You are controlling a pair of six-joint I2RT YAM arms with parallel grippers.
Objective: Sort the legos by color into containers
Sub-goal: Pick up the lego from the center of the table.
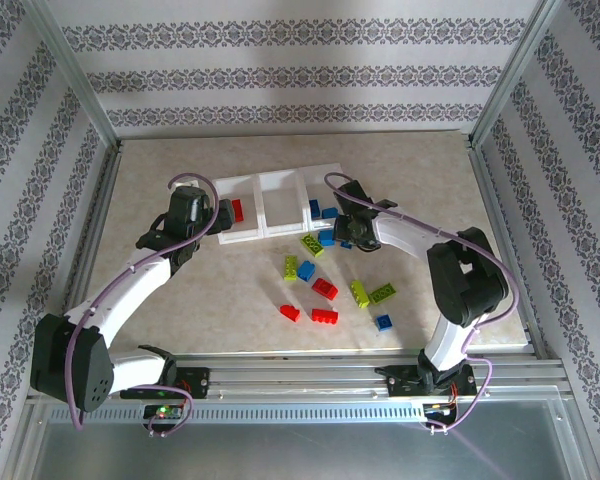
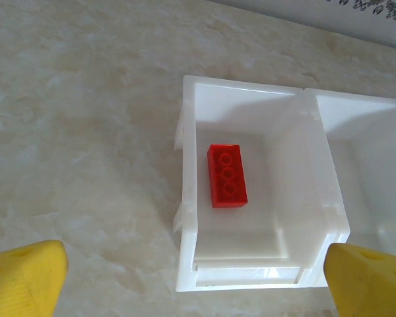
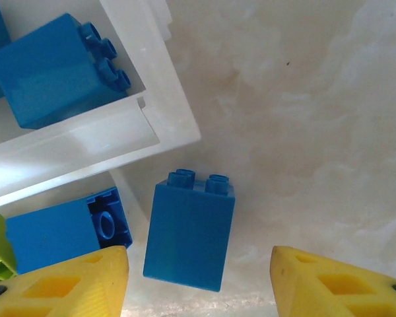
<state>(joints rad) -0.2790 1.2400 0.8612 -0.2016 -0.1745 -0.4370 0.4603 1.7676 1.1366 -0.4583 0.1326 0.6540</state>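
The white containers [image 1: 270, 205] stand at mid-table as a row of three bins. One red lego [image 2: 227, 176] lies in the left bin [image 2: 187, 198], and my left gripper [image 2: 195, 290] hovers open over that bin's near wall with nothing between its fingers. Blue legos [image 1: 322, 210] lie in the right bin [image 3: 165, 99]. Just outside that bin's corner, my right gripper [image 3: 198, 284] is open around a blue lego [image 3: 190, 231], with a gap on either side of it. A second blue lego [image 3: 66, 228] lies to its left.
Loose legos are scattered on the table in front of the bins: lime green ones [image 1: 311, 245] [image 1: 359, 293], red ones [image 1: 324, 288] [image 1: 324, 317] and blue ones [image 1: 306, 270] [image 1: 383, 322]. Metal frame posts and patterned walls close in the table.
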